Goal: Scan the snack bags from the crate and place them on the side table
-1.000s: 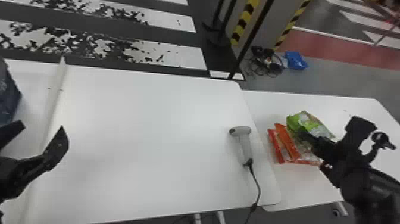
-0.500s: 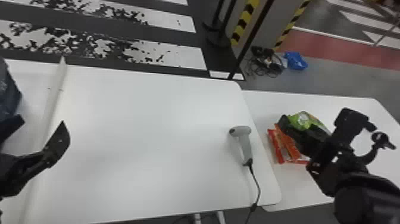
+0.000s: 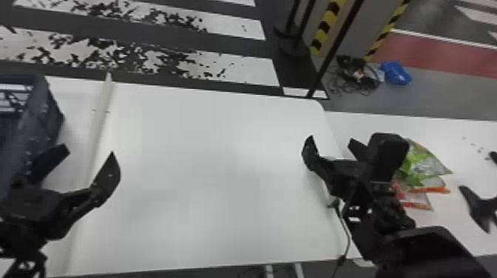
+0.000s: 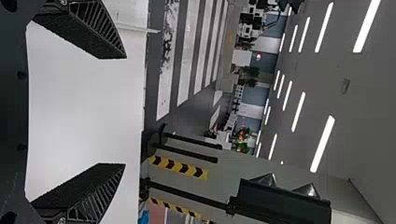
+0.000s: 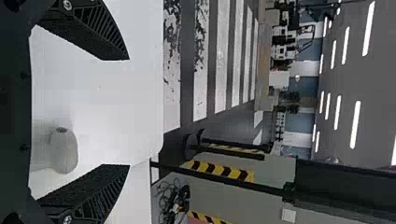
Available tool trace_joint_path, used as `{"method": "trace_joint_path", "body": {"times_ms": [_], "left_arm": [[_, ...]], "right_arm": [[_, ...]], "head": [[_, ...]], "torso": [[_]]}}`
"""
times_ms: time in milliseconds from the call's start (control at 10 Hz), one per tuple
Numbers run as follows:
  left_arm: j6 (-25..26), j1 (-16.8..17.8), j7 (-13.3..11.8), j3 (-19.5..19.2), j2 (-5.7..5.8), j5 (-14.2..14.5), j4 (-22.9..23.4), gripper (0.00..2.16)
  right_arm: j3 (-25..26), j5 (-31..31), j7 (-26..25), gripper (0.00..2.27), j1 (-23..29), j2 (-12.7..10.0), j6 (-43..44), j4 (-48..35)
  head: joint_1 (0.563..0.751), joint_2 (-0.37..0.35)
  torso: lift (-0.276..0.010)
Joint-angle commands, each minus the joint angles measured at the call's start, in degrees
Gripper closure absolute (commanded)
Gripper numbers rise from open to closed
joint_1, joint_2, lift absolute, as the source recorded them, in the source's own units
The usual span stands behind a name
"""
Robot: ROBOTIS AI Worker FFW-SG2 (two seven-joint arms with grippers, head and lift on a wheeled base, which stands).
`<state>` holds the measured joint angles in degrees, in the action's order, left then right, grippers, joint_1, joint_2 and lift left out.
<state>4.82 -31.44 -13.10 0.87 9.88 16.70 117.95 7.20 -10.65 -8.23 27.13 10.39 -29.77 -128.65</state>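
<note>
The white desk is the largest thing, and the side table stands along its right edge, cut off at the right of the head view. The dark blue crate is by the desk's left edge, also cut off; what it contains, I cannot tell. The left gripper is at the desk's left edge, near the crate, its fingers wide apart, with nothing between. The right gripper is wide too, above the desk's right edge. Its arm hides part of the snack bags, one green over orange-red ones, which lie on the side table toward its left edge. The scanner, partly cut off in the right wrist view, is on the desk near its right edge.
</note>
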Motion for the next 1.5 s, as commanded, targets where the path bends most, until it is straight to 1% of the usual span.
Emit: {"method": "trace_joint_path", "body": {"times_ms": [0, 100, 200, 400, 500, 600, 700, 1100, 1400], "left_arm": [[0.06, -0.29, 0.0, 0.01, 0.05, 0.0, 0.53, 0.04], [-0.11, -0.29, 0.0, 0.1, 0.05, 0.0, 0.53, 0.04], [-0.11, -0.29, 0.0, 0.1, -0.04, 0.0, 0.44, 0.04], [-0.11, -0.38, 0.62, -0.08, -0.13, 0.0, 0.35, 0.04], [-0.29, -0.47, 0.71, -0.16, -0.13, 0.0, 0.44, 0.04], [-0.82, -0.64, 0.97, -0.25, -0.21, 0.0, 0.7, 0.06], [-0.64, -0.9, 1.15, -0.43, -0.48, 0.0, 1.23, 0.07], [-0.46, -1.34, 1.32, -0.43, -1.27, -0.7, 1.93, 0.07], [-0.29, -1.34, 1.67, -0.34, -1.88, -1.4, 2.2, 0.08]], "right_arm": [[-7.64, 4.59, -1.79, 0.07, 2.05, -0.02, 6.78, 0.24], [-11.85, 8.46, -4.08, 0.07, 3.37, -0.02, 12.75, 1.03], [-13.88, 9.42, -4.87, 0.07, 4.6, -0.02, 17.67, 1.74], [-15.72, 9.51, -5.31, 0.07, 7.5, -0.63, 25.06, 2.97], [-16.16, 9.42, -5.4, 0.07, 8.03, -0.98, 28.05, 4.55], [-16.07, 9.42, -5.4, 0.07, 8.38, -1.86, 30.15, 6.04], [-15.99, 9.42, -5.48, 0.07, 9.0, -2.04, 33.14, 7.19], [-15.99, 8.46, -5.48, 0.06, 9.7, -2.39, 37.71, 10.7], [-15.9, 7.75, -5.48, 0.06, 9.7, -2.3, 38.77, 11.93]], "head": [[0.695, -0.207], [0.695, -0.157], [0.695, -0.117], [0.695, -0.056], [0.695, -0.046], [0.695, -0.032], [0.695, -0.024], [0.695, -0.024], [0.695, -0.028]], "torso": [[-0.081], [-0.081], [-0.081], [-0.081], [-0.081], [-0.081], [-0.081], [-0.081], [-0.081]]}}
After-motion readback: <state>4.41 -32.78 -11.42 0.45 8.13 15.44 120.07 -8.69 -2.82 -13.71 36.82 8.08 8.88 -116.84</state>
